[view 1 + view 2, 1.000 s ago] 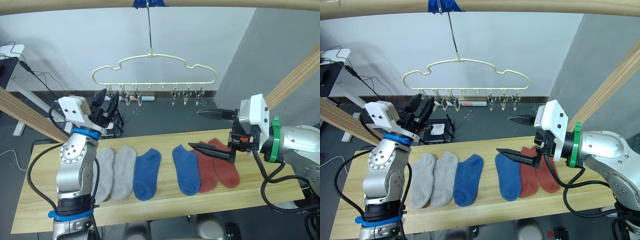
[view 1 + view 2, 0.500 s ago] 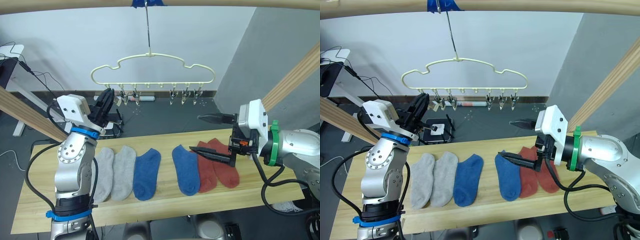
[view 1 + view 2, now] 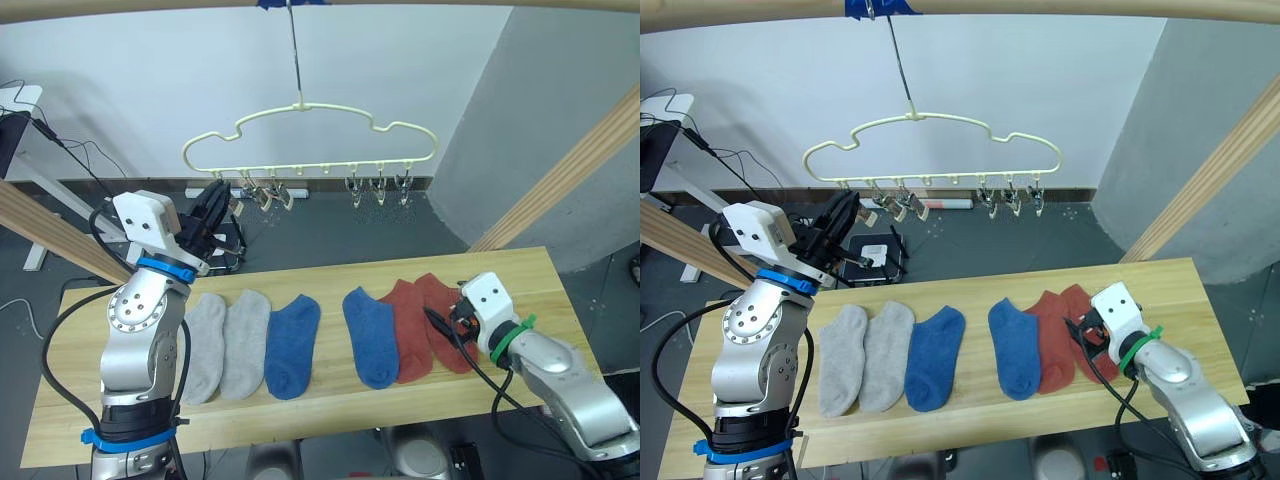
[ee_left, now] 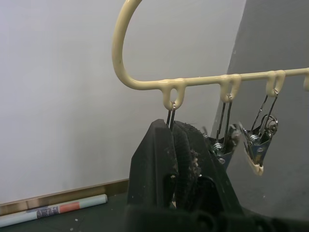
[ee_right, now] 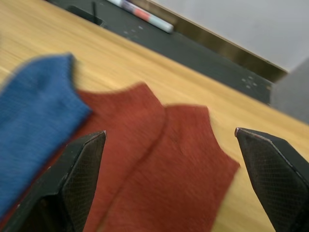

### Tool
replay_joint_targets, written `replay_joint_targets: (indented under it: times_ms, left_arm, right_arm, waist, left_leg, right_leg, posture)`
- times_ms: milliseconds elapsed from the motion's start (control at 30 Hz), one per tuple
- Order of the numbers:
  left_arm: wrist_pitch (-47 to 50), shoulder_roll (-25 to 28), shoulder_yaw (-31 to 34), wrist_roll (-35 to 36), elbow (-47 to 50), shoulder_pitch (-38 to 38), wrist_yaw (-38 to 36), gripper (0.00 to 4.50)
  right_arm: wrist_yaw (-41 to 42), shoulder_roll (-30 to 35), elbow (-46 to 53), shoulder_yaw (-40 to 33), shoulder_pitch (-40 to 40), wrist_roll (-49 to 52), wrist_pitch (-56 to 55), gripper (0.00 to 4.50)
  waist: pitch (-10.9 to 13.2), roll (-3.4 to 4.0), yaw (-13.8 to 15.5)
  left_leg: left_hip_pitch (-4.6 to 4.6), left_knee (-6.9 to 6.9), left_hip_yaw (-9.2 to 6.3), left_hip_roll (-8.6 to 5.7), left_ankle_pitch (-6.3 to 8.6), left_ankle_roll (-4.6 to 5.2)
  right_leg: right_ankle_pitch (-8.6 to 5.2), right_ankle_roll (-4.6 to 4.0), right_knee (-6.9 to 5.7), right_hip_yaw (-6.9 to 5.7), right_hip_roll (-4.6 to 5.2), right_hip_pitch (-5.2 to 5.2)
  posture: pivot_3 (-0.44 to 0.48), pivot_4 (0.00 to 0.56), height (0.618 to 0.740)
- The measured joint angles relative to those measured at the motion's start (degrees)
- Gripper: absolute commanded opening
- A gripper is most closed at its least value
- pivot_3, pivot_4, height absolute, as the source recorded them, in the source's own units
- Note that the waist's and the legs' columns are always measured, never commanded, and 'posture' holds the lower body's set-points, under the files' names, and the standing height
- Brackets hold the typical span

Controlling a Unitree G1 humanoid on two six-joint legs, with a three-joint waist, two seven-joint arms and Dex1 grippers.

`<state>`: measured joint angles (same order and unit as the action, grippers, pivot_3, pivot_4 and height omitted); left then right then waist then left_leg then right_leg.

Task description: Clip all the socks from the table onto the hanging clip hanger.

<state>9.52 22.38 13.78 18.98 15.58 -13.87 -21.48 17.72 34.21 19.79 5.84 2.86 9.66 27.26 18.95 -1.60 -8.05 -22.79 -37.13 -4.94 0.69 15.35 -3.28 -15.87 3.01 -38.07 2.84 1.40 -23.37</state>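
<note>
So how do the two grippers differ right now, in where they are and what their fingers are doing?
The left gripper is raised at the clip hanger, fingers closed together at its end clip; the right gripper is low over the table, fingers spread wide above the two rust-red socks. The left points level and away; the right points down at the socks. Neither holds a sock.

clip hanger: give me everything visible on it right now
The clip hanger is thin pale-yellow wire with a wavy, cloud-like outline. Its hook hangs from a thin rod under the wooden pole, above the table's far edge. Small loops along its bottom bar carry metal clips, all empty. No sock hangs on it. The left tool is shut on the endmost clip at the hanger's left end.
</note>
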Motion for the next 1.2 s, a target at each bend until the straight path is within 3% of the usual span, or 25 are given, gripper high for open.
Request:
replay_joint_targets:
  times_ms: [267, 400, 567, 900, 1033, 1200]
  left_arm:
    - [0.6, 0.1, 0.0, 0.0, 0.5, 0.0, -0.4, 0.01]
    - [1.2, 0.1, 0.0, 0.0, 0.7, 0.0, -0.4, 0.01]
    - [1.5, 0.2, 0.0, 0.1, 0.7, 0.0, -0.4, 0.0]
    - [6.0, 1.8, 0.1, 3.7, 2.3, 0.0, -2.4, 0.0]
    - [9.3, 2.8, 0.3, 7.0, 3.4, 0.0, -3.1, 0.0]
    - [15.4, 5.1, 2.4, 12.6, 4.8, -0.4, -3.8, 0.0]
  right_arm:
    - [0.1, -5.1, -17.5, -0.3, -4.6, -4.4, -8.2, 4.5]
    - [2.0, -6.5, -20.1, -1.0, -6.1, -3.9, -8.6, 4.5]
    - [3.9, -8.7, -20.6, -2.9, -6.3, -1.8, -5.3, 3.36]
    - [4.6, -9.1, -20.6, -3.3, -6.0, -2.1, -5.1, 0.13]
    - [4.9, -6.7, -20.4, -3.5, -5.5, -4.1, -6.8, 0.02]
    - [9.9, 2.8, -13.2, -5.9, -4.3, -5.8, -9.4, 0.02]
  waist:
    - [0.2, 0.06, 0.0]
    - [0.2, 0.06, -0.1]
    - [0.2, 0.06, -0.1]
    - [0.2, 0.06, 0.1]
    - [0.2, 0.09, 0.2]
    - [0.6, 0.33, 0.0]
  left_leg:
    - [0.0, 0.0, 0.04, 0.0, 0.0, 0.0]
    - [0.01, 0.01, 0.04, 0.01, 0.0, 0.01]
    - [0.04, -0.02, 0.05, 0.02, 0.0, 0.0]
    - [0.05, -0.05, 0.05, 0.0, 0.0, 0.0]
    - [0.03, -0.03, 0.06, -0.01, 0.0, 0.0]
    - [0.07, -0.01, 0.27, -0.03, 0.0, 0.0]
  right_leg:
    - [0.02, -0.03, -0.03, 0.06, 0.0, -0.02]
    - [0.02, -0.03, -0.03, 0.07, 0.0, -0.02]
    - [0.07, -0.05, -0.05, 0.08, 0.0, 0.0]
    - [0.11, 0.0, -0.03, 0.1, 0.0, 0.03]
    - [0.11, 0.0, -0.01, 0.11, 0.01, 0.03]
    - [0.13, 0.06, -0.04, 0.36, -0.02, -0.04]
  posture:
    - [-0.262, 0.374, 0.737]
    - [-0.254, 0.375, 0.737]
    - [-0.254, 0.375, 0.737]
    - [-0.24, 0.371, 0.737]
    - [-0.233, 0.373, 0.737]
    - [-0.244, 0.376, 0.737]
